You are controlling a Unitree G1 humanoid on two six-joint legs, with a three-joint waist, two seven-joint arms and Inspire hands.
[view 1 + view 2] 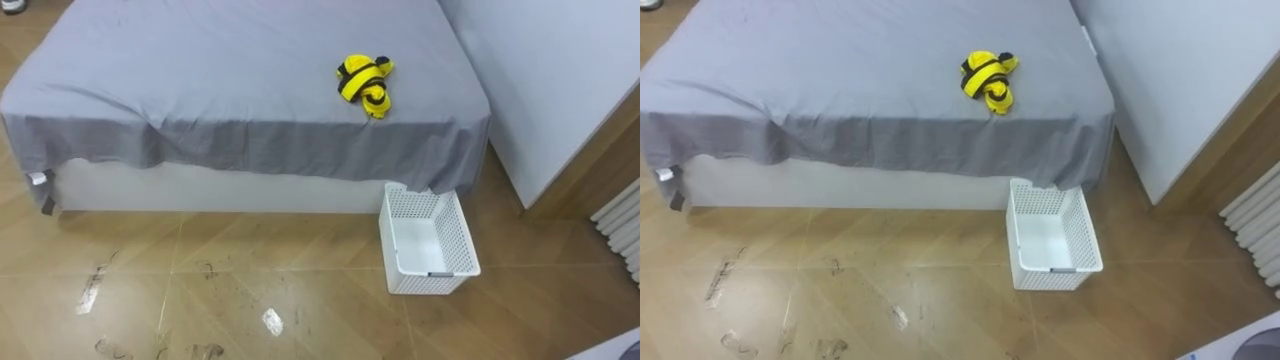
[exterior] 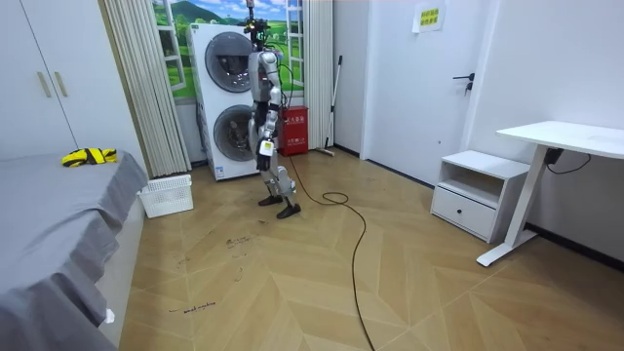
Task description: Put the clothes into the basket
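Clothes on grey bed, basket on floor

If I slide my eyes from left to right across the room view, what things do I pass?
Yellow and black clothes on the grey bed → white perforated plastic basket → white stacked washing machines → low white bedside cabinet → white desk.

Crumpled yellow-black clothes on bed, white basket empty
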